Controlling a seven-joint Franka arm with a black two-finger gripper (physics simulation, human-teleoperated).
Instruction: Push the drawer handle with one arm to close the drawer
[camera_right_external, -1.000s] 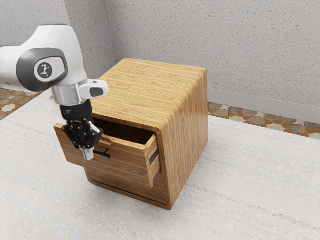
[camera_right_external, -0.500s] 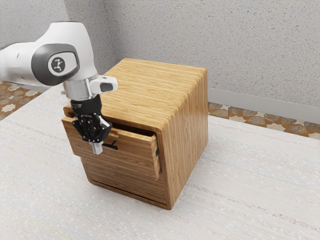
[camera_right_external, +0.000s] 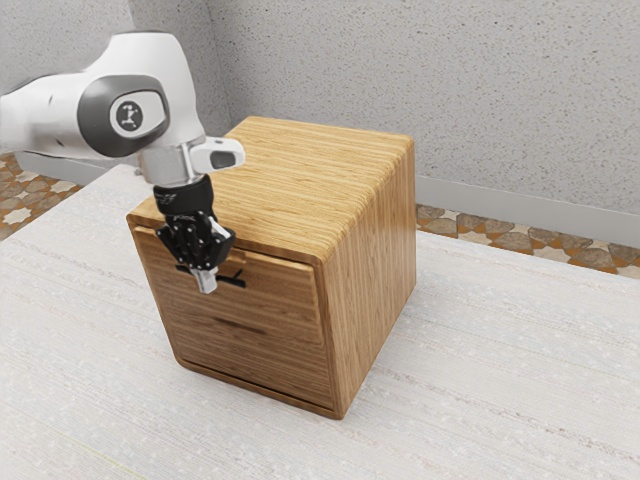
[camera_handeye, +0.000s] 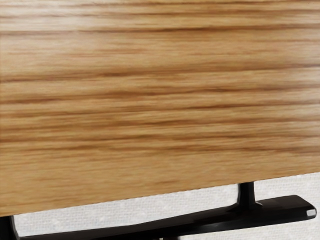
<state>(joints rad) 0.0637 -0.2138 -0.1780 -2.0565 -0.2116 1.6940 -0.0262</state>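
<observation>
My gripper (camera_right_external: 205, 282) points down at the front of the wooden cabinet (camera_right_external: 370, 260), its fingertips pressed together against the outer side of the black drawer handle (camera_right_external: 232, 282). The upper drawer (camera_right_external: 285, 310) stands almost flush with the cabinet's front, with a thin strip of its top edge showing. Part of the handle is hidden behind the fingers. In the wrist view the black handle (camera_handeye: 280, 207) runs along just outside the edge of the wooden surface (camera_handeye: 160, 100).
The cabinet's flat top (camera_right_external: 300, 170) lies beside and behind my hand. A pale table (camera_right_external: 480, 380) surrounds the cabinet, and a speckled wall (camera_right_external: 500, 100) rises behind it.
My hand has moved toward the cabinet and toward the exterior view's right. The upper drawer has slid in from well open to nearly flush, and its inside no longer shows.
</observation>
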